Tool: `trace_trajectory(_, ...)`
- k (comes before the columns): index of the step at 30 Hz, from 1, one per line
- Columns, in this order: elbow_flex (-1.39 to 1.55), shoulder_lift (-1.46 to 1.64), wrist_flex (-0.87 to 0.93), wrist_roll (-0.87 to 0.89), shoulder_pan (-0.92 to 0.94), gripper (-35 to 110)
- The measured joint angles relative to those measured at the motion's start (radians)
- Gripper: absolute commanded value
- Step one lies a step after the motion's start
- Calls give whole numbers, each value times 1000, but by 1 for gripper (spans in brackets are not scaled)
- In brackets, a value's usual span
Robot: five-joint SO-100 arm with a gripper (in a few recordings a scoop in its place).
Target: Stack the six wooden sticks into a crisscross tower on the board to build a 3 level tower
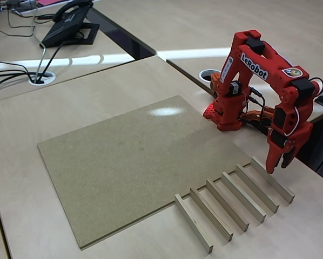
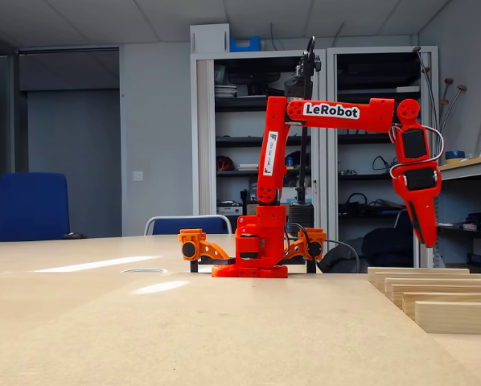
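Pointing straight down at the right of a fixed view, my claw [image 1: 278, 163] hangs with its red fingers drawn nearly together and nothing between them, its tips just above the far end of the row of six wooden sticks [image 1: 233, 203]. Those sticks are slim pale flat slats set on edge, side by side with gaps between them on the lighter desk top [image 1: 32, 232], running from lower centre to the right, just off the right edge of the board [image 1: 118, 162]. I see the board as a big tan, speckled sheet, bare, filling the middle of the frame. White lettering on the arm's upper link reads "LeRobot"; a small round sticker nearer the wrist is too small for me to read. A desk phone [image 1: 69, 21] sits at upper left. From the low fixed view, the claw [image 2: 425, 229] hangs at the right, seen side-on, so I cannot judge its gap there. The sticks [image 2: 433, 296] show side-on at lower right, cut off by the frame edge and overlapping. "LeRobot" reads clearly on the horizontal link.
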Motion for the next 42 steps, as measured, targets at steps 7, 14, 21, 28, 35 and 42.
trace_trajectory(7, 37, -21, -20, -5, 15, 19)
trace_trajectory(14, 54, -57, -34, 3, 9, 20)
trace_trajectory(21, 69, -57, -54, 20, -6, 20)
trace_trajectory(28, 103, -57, -86, 20, -25, 20)
trace_trajectory(35, 124, -72, -120, 20, -25, 19)
trace_trajectory(42, 152, -100, -184, 9, -21, 13)
